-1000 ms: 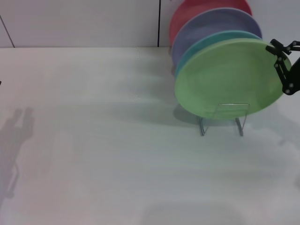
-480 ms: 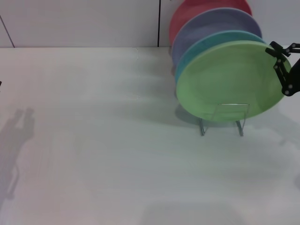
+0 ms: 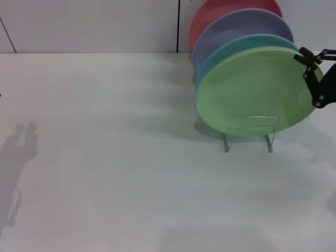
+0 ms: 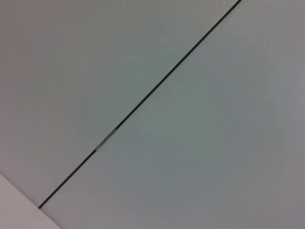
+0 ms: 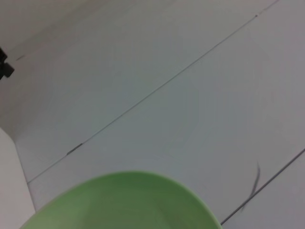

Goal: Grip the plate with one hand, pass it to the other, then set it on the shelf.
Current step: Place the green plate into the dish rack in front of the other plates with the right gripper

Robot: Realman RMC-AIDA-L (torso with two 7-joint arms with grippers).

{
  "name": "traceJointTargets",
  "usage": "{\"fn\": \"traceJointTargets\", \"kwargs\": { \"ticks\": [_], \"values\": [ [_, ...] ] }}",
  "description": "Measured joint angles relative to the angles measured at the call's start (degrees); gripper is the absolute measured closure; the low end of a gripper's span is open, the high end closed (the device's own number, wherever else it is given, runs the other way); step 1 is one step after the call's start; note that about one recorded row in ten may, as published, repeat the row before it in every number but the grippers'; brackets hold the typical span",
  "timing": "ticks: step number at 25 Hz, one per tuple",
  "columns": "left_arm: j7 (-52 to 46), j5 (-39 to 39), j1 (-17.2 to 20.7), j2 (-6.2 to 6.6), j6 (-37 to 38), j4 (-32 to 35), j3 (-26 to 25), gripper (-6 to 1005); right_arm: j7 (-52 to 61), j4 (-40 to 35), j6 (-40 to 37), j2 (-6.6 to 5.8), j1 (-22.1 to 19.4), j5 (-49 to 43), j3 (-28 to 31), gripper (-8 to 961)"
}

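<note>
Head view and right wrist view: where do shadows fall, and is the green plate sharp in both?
Head view: an arm-shaped shadow lies on the table at its left edge, another under the rack; the green plate is fairly sharp, right gripper at its rim. Right wrist view: the plate is blurred.

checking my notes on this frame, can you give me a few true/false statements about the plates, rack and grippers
1. The light green plate stands at the front of the row of plates in the wire rack. True.
2. The green plate lies flat on the white table. False: it stands on edge in the rack.
3. The right gripper is at the green plate's right rim. True.
4. The left gripper is holding the plate. False: it is not in view; only a shadow shows on the table's left.
5. Directly behind the green plate is the red plate. False: a turquoise plate is next, then the lavender plate, then red.
</note>
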Motion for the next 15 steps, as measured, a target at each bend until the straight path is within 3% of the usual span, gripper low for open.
{"fn": "traceJointTargets", "kwargs": {
  "ticks": [15],
  "values": [
    [-0.01,-0.14,0.19,0.00,-1.10,0.78,-0.16,638,-0.95,0.04,1.14,0.19,0.25,0.00,-0.80,918]
  ]
}}
